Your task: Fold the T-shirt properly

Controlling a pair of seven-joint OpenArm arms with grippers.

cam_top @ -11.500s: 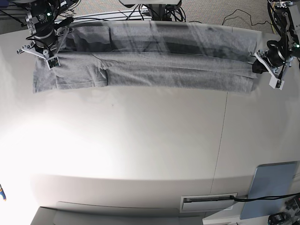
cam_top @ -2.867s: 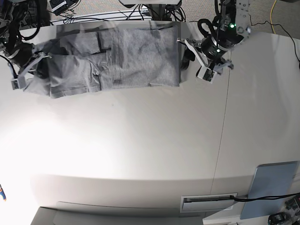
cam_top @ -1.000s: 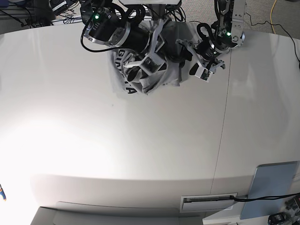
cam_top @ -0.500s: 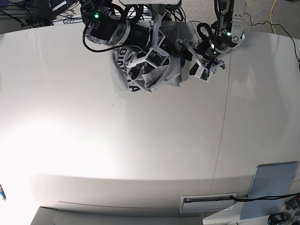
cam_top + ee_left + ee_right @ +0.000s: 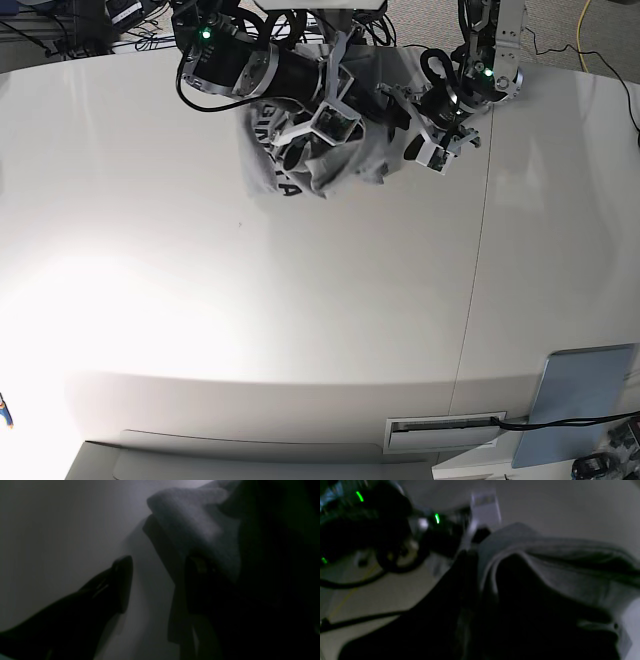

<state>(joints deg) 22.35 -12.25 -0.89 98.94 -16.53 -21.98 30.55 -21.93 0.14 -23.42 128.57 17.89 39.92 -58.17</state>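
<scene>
Grey heathered cotton T-shirt (image 5: 345,150), soft and limp, lies bunched at the white table's (image 5: 300,320) twelve o'clock edge, right gripper (image 5: 325,125) seemingly clamped on a fold, left gripper (image 5: 155,580) spread beside its edge.

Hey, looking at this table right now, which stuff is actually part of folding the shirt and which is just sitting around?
Part of the job:
- T-shirt, bunched at the table's far edge
- right gripper, on the shirt
- left gripper, beside it

Just lying about:
- grey-blue panel, near corner
- cables beyond the table
</scene>
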